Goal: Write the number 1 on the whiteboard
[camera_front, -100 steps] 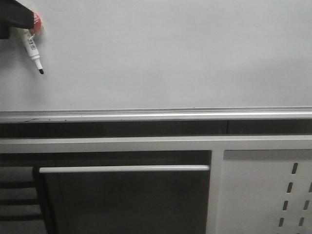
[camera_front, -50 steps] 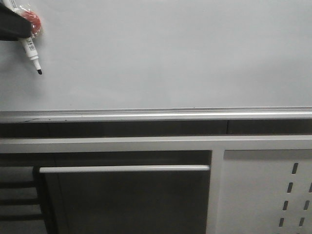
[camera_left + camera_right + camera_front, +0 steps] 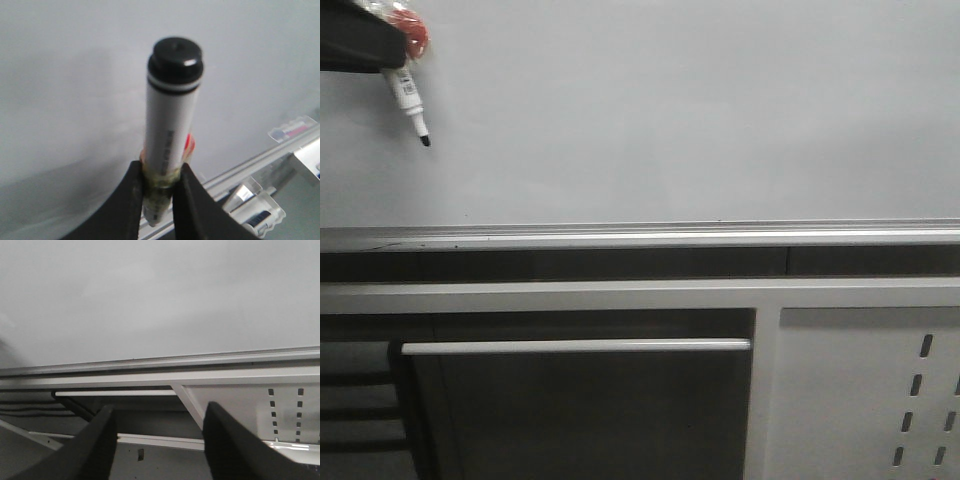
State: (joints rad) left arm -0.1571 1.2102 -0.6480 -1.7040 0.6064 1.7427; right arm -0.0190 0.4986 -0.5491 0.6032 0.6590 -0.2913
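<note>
One marker [image 3: 410,100] is showing at the upper left of the front view, white-barrelled, tilting with its black tip pointing down and slightly right. The left gripper [image 3: 159,192] is holding it: in the left wrist view the two black fingers [image 3: 125,205] are pressing against the barrel low down, where a band of yellowish tape and something red are wrapped around it, and the black end cap is sticking up toward the camera. In the front view only a dark corner of that gripper is entering at the top left edge, with a red blob beside it.

The whiteboard [image 3: 680,110] is filling the upper half of the front view, pale grey and glossy, with its silver rail [image 3: 640,236] running along the lower edge. No stroke of the number 1 is showing on the board in any view. Whether the tip is touching the surface, I cannot tell.

The right gripper [image 3: 160,440] is standing partly open at the bottom of the right wrist view, holding nothing, facing the board and rail. A light grey slotted panel [image 3: 870,400] is sitting at the lower right of the front view.
</note>
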